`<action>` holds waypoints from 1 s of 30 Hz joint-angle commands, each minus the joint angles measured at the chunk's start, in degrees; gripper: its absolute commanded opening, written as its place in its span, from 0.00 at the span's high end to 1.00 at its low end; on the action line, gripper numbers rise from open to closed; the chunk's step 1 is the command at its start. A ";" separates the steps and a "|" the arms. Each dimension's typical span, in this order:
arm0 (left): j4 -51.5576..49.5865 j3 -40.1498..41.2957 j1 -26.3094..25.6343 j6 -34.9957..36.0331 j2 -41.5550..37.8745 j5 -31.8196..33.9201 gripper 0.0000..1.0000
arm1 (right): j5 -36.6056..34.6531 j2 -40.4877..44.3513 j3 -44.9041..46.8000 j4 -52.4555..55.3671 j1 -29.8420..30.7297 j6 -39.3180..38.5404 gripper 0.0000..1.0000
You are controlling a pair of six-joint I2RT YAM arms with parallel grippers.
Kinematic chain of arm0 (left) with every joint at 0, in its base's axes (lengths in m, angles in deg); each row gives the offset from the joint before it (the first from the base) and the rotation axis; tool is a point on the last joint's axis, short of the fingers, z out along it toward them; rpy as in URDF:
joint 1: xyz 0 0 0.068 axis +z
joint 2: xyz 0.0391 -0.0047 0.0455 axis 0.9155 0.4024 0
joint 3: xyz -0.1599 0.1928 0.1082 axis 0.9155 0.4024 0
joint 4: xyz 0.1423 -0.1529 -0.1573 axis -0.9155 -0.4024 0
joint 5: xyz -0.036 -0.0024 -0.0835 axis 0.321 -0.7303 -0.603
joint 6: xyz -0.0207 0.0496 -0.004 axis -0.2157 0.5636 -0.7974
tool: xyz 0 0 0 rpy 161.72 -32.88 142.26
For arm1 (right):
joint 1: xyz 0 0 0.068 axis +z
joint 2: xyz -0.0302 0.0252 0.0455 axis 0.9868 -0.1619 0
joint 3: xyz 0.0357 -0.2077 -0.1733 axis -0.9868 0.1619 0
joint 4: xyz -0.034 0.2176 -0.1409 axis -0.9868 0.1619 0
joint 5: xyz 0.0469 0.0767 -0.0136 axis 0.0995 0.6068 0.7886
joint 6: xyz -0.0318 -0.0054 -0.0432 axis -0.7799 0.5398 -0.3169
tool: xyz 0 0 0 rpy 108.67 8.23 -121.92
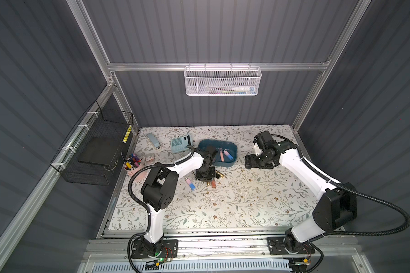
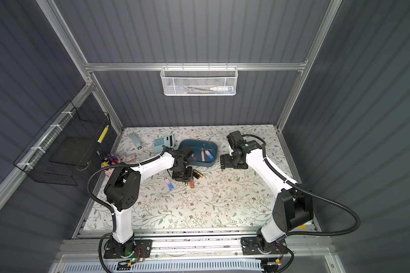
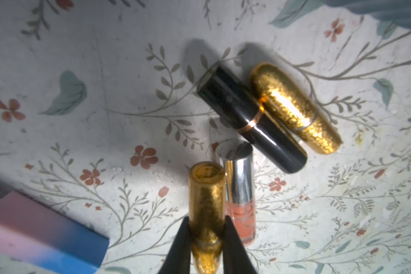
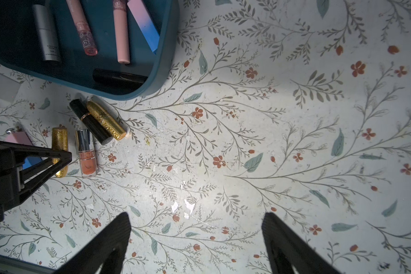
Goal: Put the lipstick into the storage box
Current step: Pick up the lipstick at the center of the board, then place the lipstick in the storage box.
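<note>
pinching the gold glitter lipstick (image 3: 207,189) with my left gripper (image 3: 207,221), jaws clamped near one end, i judge it not yet lifted. it lies on the cloth (image 1: 246,201) just on the near side of the storage box (image 1: 225,164). the peach gloss bottle (image 3: 241,189) sits right beside it, so i'd raise it straight up, slowly, before carrying it far and slightly right over the rim. my right gripper (image 4: 196,227) hangs spread wide, holding nothing, right of the box; i'd leave it parked.

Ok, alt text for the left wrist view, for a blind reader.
The left gripper is shut on a gold glitter lipstick on a floral tablecloth. Nearby lie a coral tube, a black lipstick touching a second gold lipstick, and a pink-blue case.
</note>
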 commanded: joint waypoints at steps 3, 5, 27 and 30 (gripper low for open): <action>-7.05 -5.14 -0.30 2.89 -1.45 1.53 0.88 | -0.51 -0.61 -2.19 0.98 -0.46 -0.16 0.12; -8.22 -7.38 -0.32 3.52 -1.60 2.03 0.88 | -0.51 -0.81 -2.87 0.93 -0.58 -0.25 0.12; -10.68 -42.46 1.21 10.68 20.47 3.70 0.87 | -0.86 -4.59 -10.91 1.73 -2.01 -0.73 0.11; -8.89 -43.27 2.42 10.96 23.00 3.70 0.87 | -0.94 -4.73 -11.23 1.74 -2.01 -0.51 0.11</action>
